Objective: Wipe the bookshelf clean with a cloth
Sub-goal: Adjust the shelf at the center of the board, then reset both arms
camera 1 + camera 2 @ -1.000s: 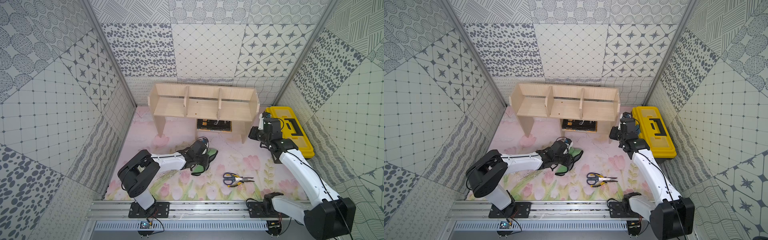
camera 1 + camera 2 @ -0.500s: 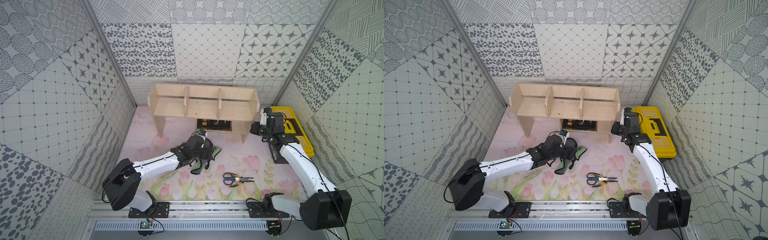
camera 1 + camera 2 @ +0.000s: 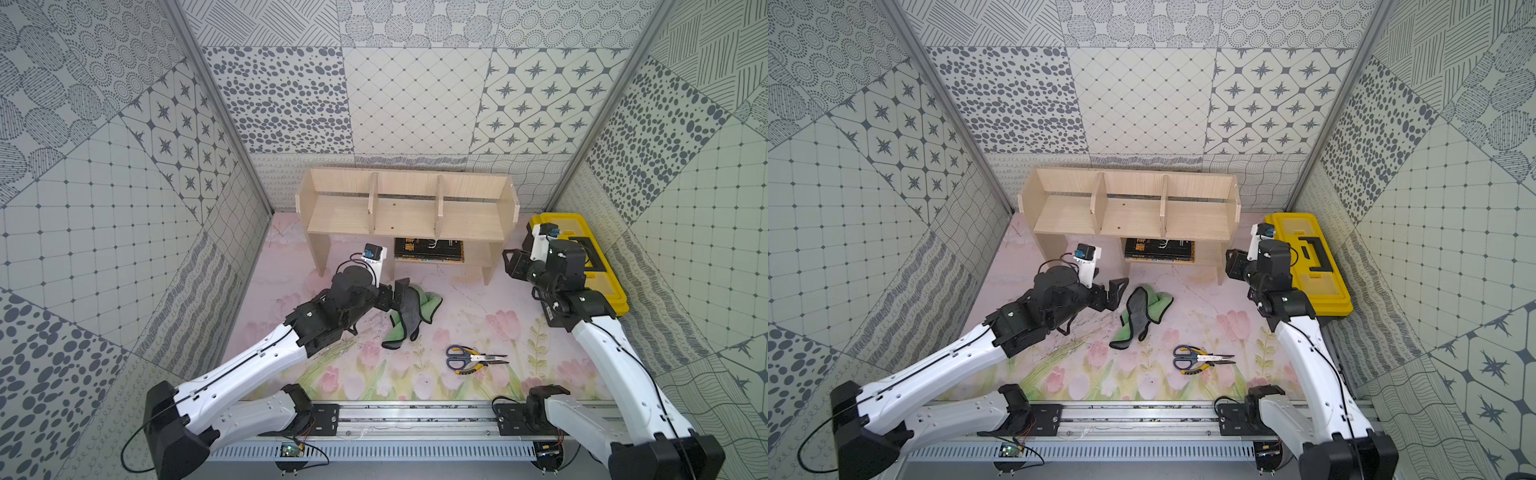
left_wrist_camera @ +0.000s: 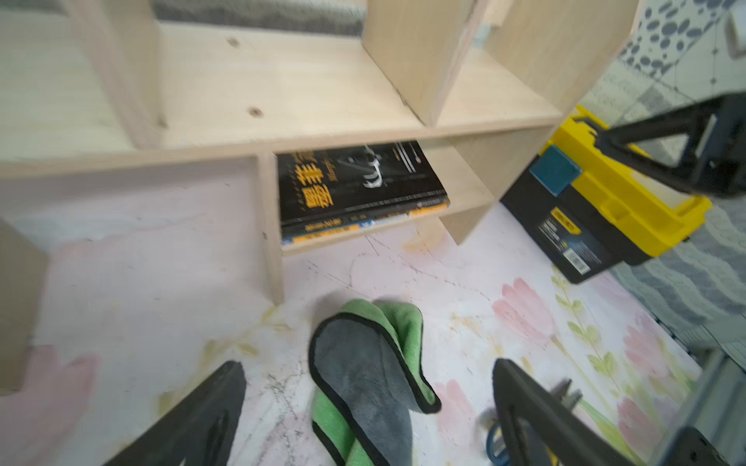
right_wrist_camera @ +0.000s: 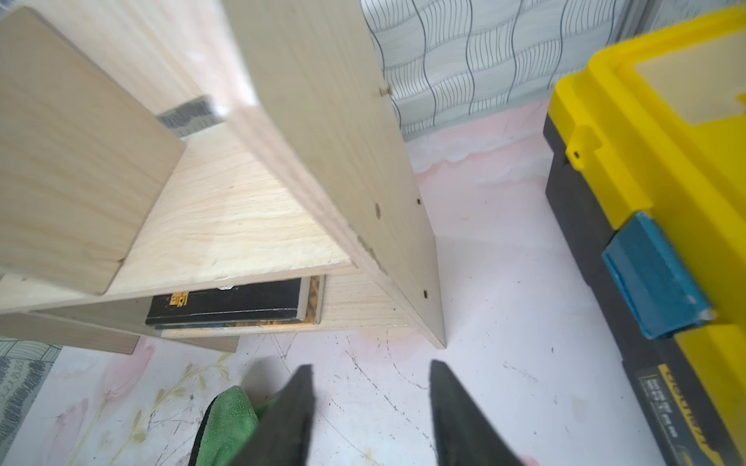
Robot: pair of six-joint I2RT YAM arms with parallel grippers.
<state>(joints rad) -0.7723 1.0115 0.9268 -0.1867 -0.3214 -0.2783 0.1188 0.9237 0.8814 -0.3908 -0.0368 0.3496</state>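
The pale wood bookshelf [image 3: 405, 216] [image 3: 1129, 216] stands at the back wall, with three bays on top. In front of it the cloth [image 3: 411, 309] [image 3: 1144, 309], dark grey and green, lies crumpled on the flowered mat. My left gripper [image 3: 392, 297] [image 3: 1115, 293] is open just left of it. In the left wrist view the cloth [image 4: 363, 383] lies loose between the wide-spread fingers [image 4: 226, 387], touching neither. My right gripper [image 3: 513, 266] [image 5: 371, 367] hangs open and empty by the bookshelf's right side panel [image 5: 363, 161].
A yellow and black toolbox [image 3: 582, 257] sits right of the shelf, close behind my right arm. Scissors [image 3: 473, 357] lie on the mat front right. Dark books [image 3: 428, 249] rest on the small lower shelf. Patterned walls close in on three sides.
My left gripper opened and let go of the cloth, which now lies on the mat. The right gripper went from shut to open beside the shelf's right end.
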